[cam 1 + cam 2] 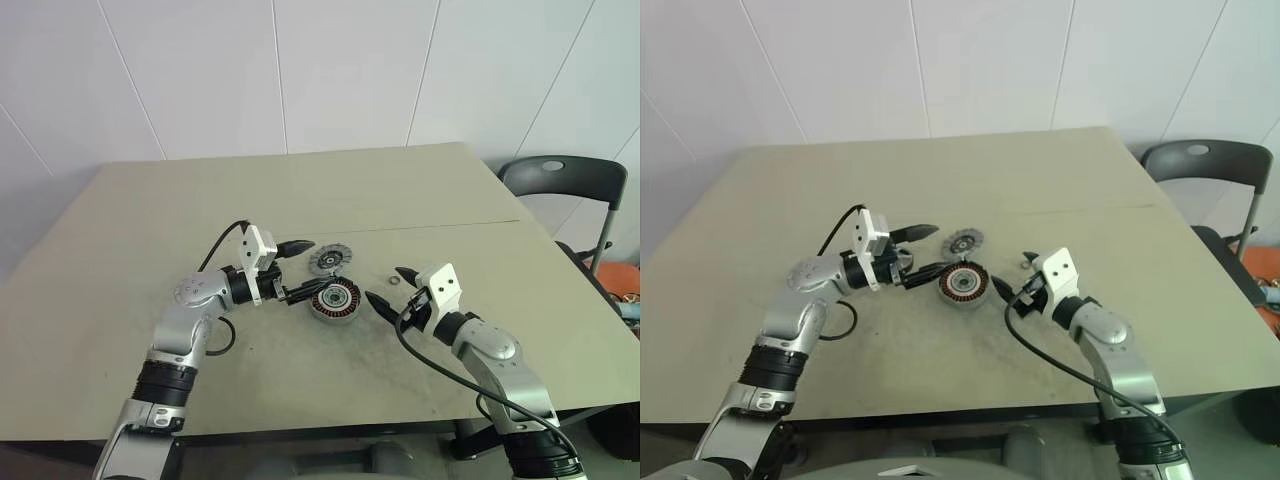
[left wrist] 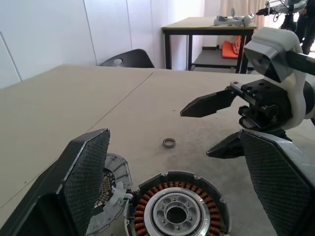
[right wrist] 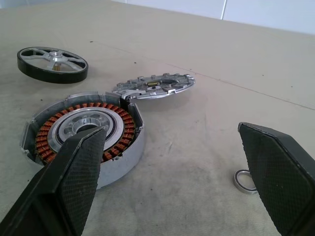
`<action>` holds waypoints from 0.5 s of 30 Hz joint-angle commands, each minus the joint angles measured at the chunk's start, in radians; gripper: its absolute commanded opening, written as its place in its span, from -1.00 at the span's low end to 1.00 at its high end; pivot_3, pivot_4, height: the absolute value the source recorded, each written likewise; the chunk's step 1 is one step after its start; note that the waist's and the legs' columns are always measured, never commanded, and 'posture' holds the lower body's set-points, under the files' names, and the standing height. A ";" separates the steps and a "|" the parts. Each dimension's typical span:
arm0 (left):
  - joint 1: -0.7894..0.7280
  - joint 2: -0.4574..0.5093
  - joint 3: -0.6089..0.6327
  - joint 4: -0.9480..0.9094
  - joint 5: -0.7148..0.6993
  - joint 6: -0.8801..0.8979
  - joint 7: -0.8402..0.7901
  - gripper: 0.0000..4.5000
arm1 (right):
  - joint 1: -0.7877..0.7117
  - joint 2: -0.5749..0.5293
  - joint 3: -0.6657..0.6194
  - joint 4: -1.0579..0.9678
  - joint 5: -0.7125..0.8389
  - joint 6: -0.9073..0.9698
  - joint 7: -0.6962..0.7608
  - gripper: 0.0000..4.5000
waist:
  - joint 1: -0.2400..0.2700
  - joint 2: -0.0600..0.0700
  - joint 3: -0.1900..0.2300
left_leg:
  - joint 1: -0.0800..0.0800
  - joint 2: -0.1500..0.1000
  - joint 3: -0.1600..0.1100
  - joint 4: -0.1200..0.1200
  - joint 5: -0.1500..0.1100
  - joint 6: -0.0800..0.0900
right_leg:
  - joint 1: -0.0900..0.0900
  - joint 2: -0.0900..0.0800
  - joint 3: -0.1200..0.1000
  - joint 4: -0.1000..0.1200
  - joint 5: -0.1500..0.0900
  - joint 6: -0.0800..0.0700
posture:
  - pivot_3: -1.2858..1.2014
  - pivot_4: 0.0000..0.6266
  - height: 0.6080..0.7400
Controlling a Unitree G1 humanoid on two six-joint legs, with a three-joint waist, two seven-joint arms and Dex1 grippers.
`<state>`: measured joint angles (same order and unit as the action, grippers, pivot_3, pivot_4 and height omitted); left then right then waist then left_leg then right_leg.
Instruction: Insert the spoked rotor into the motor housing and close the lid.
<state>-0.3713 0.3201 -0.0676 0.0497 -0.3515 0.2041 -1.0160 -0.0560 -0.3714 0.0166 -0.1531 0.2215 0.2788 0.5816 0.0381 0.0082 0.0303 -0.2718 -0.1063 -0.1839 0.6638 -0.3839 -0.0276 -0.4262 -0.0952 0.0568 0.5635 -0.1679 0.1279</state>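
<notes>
The motor housing [image 1: 335,299] is left at the middle of the counter [image 1: 420,200], flanked by both grippers' wide, empty fingers [image 3: 74,182], ready for the spoked rotor [image 3: 52,64].

Head views look down over the table [image 1: 330,190]; wrist views sit low, facing across it.

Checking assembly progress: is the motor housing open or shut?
Open. The motor housing shows its bare copper windings, its lid lies swung aside, and the spoked rotor sits apart on the table.
</notes>
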 commanded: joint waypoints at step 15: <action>-0.042 0.002 0.009 0.290 0.017 -0.234 -0.098 0.99 | -0.030 -0.007 -0.009 -0.033 0.023 0.020 0.003 1.00 | 0.001 0.000 0.000 | 0.000 0.000 0.000 0.000 0.000 0.000 | 0.000 0.000 0.000 -0.001 0.000 0.000 | 0.03 -1.00 1.00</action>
<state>-0.3834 0.3249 -0.0650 0.3459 -0.3350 0.0021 -1.1088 -0.0592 -0.3732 0.0166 -0.1545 0.2392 0.2905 0.5943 0.0392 0.0082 0.0303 -0.2719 -0.1063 -0.1839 0.6638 -0.3837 -0.0281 -0.4262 -0.0951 0.0568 0.5629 -0.1678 0.1278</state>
